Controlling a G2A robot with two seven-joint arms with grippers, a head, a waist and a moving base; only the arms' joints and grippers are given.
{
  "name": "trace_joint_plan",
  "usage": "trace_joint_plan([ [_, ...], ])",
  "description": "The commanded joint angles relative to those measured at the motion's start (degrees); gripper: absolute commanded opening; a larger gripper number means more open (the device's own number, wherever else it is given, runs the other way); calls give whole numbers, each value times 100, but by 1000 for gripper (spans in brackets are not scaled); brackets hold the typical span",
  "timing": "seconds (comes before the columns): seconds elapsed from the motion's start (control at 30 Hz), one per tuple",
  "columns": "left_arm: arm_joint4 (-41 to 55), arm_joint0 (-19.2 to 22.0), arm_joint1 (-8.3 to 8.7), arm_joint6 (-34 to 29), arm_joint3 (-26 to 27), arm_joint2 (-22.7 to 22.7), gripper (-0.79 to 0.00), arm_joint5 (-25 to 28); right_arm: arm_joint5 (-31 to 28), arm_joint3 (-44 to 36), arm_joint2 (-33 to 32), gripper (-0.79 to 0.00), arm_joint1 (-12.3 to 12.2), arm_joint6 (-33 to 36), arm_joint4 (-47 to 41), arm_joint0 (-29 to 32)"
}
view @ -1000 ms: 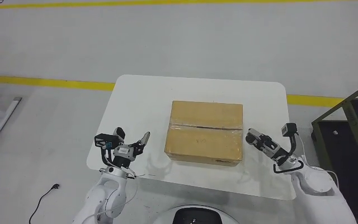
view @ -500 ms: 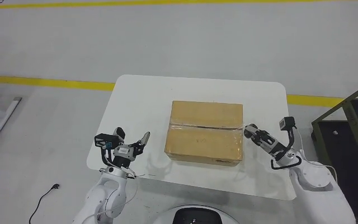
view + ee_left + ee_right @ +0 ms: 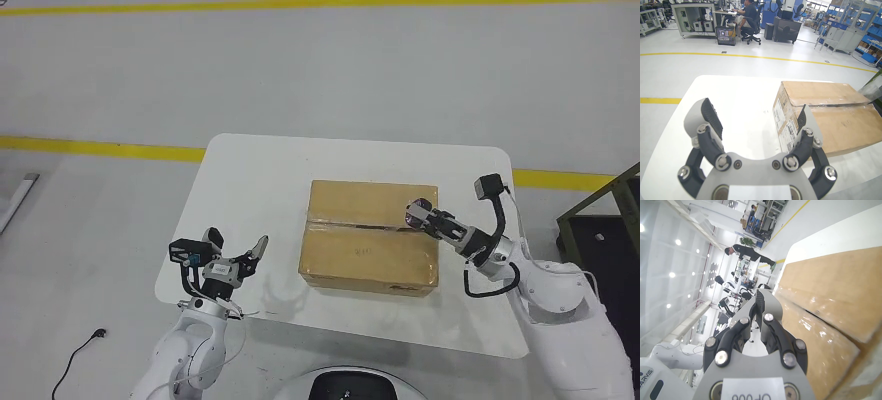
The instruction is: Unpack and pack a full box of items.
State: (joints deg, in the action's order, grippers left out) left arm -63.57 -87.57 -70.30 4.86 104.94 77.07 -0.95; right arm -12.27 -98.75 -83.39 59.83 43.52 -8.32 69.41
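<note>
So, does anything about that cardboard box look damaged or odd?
Nothing serious. The box sits closed and flat on the table; only the clear tape along its top seam looks wrinkled, with a dark gap showing between the flaps.

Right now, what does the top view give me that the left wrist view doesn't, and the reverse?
Top view: the whole table outline and the right gripper, shut, by the taped seam at the right end of the box. Left wrist view: labels on the box's end face and the ribbed pads of the left gripper. Both: the closed box on the table, left gripper open beside it, not touching.
</note>
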Motion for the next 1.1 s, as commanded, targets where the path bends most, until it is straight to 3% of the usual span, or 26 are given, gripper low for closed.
trace_joint_plan([
  [0.0,0,0,0,0,0,0,0,0,34,39,213,-785,25,-31,93,-245],
  [0.2,0,0,0,0,0,0,0,0,19,281,733,-785,109,-158,286,-847],
  [0.67,5,0,-1,4,-4,10,0,-17,43,278,872,-785,124,-150,453,-951],
  [0.93,381,25,-64,300,-26,374,0,-877,-3,586,1778,-785,329,-234,255,-1708],
  [1.07,291,12,-65,353,-38,494,0,-918,7,942,2398,-785,505,-258,144,-2280],
])
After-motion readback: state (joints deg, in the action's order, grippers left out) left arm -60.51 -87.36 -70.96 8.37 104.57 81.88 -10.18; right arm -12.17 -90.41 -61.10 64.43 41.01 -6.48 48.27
